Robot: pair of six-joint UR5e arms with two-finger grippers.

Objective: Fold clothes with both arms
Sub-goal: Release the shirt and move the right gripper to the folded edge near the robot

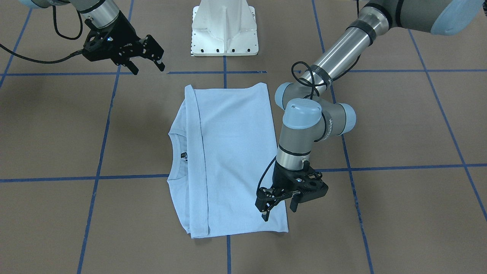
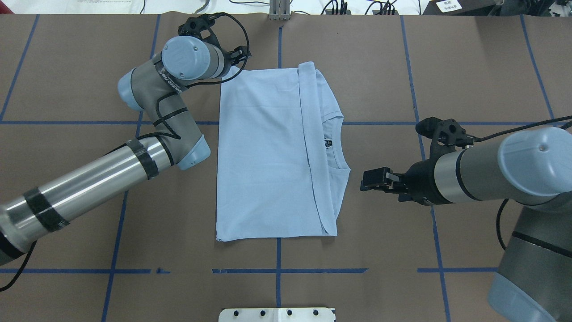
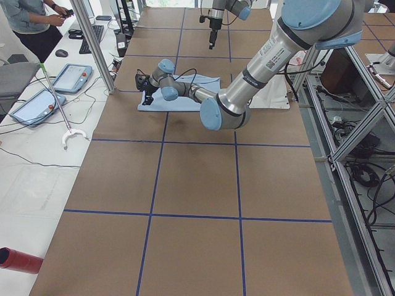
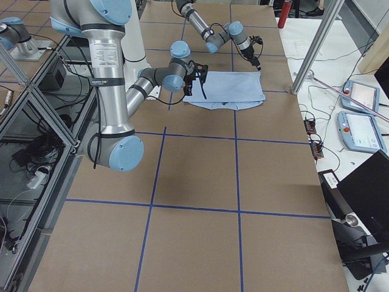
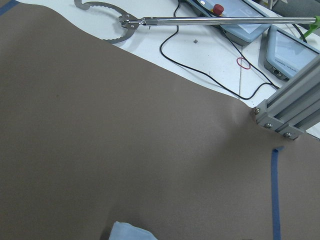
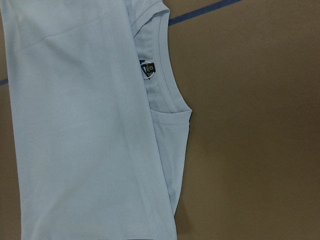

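The clothes are one pale blue T-shirt lying flat on the brown table, folded into a tall rectangle. Its collar and black neck label face my right side. My left gripper hovers open over the shirt's far corner on my left side and holds nothing. That corner just shows at the bottom of the left wrist view. My right gripper hangs open and empty above bare table beside the collar side of the shirt. The right wrist view looks down on the collar and label.
The white pedestal base stands at the robot's edge of the table. Blue tape lines grid the brown surface. Past the far edge lie a metal reach tool, control pendants and an aluminium post. A person stands there.
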